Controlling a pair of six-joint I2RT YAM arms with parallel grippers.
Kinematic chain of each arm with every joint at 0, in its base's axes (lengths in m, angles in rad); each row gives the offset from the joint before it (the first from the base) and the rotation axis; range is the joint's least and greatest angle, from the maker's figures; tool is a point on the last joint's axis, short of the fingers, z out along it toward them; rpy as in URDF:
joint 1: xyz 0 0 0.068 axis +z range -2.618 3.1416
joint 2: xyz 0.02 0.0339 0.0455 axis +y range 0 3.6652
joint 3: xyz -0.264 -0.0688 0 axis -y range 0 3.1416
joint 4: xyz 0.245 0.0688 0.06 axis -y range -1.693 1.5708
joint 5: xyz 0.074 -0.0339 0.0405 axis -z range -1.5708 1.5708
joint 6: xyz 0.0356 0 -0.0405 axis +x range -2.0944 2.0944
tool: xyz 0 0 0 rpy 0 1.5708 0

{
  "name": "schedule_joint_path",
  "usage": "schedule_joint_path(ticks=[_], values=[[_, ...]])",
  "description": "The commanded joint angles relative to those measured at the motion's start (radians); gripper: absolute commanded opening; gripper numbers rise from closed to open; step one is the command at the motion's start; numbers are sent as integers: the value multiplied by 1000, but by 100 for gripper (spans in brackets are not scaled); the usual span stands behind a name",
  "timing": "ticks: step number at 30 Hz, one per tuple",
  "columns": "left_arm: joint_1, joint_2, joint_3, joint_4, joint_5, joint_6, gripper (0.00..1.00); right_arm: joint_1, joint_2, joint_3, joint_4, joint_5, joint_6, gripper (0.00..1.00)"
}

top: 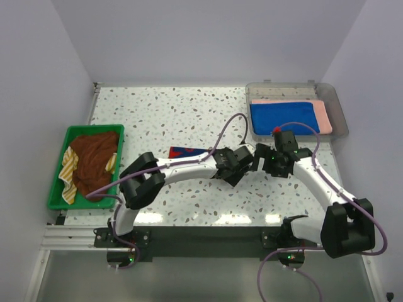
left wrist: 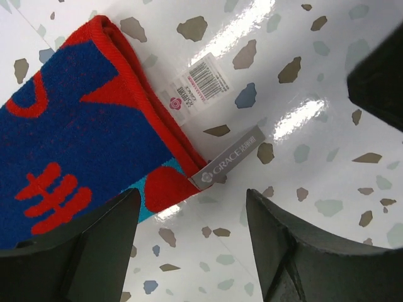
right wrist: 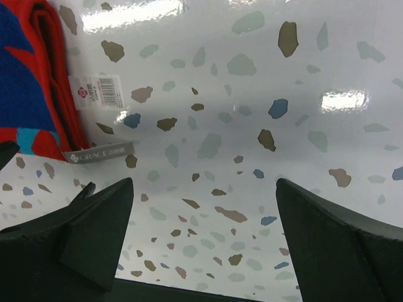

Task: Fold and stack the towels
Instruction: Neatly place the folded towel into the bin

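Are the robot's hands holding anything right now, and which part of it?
Nothing is held. The left gripper and the right gripper are both open above the table, and the blue and red towel lies loose on it.

A white speckled table [top: 164, 113] carries a green plastic basket [top: 55, 189] at its left edge and a clear plastic tray [top: 337, 110] in its far right corner. In the basket, a rumpled brown towel [top: 94, 160] lies partly over a yellowish striped towel [top: 68, 173]. In the tray, a folded royal blue towel [top: 283, 117] lies on a salmon pink towel [top: 323, 113]. Mid-table, between basket and tray, lies a folded blue towel with red pattern [top: 187, 151]. The left gripper [left wrist: 189, 207] and right gripper [right wrist: 204, 189] are at its right end.
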Motion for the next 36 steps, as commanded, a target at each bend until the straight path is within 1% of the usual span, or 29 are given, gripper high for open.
schedule_joint_path(ticks=[1,6,9,13,17,23,26,27,32,35,36], values=[[-3,20,70,-38,-70,-70,72,-4,-29,-28,29,-35,0,99],[-3,45,86,-35,-122,-151,71,-4,-31,-57,51,-52,7,98],[-3,57,92,-32,-160,-197,68,-4,-44,-69,58,-44,12,98],[-2,93,110,-19,-163,-216,67,-5,-50,-75,60,-34,18,98],[-3,144,149,-73,-166,-233,66,-7,-54,-83,63,-26,20,98],[-3,172,141,-91,-182,-245,64,-5,-54,-102,78,-24,26,98],[-3,190,136,-102,-185,-245,59,-7,-52,-106,84,-31,29,98],[-3,198,133,-105,-180,-245,56,-7,-54,-108,87,-32,29,98],[-3,201,75,-130,-163,-277,53,-10,-63,-103,87,-38,40,98],[-3,186,29,-119,-148,-291,46,-11,-64,-102,103,-66,60,98],[-3,183,20,-118,-147,-291,38,-11,-61,-102,115,-76,66,98]])
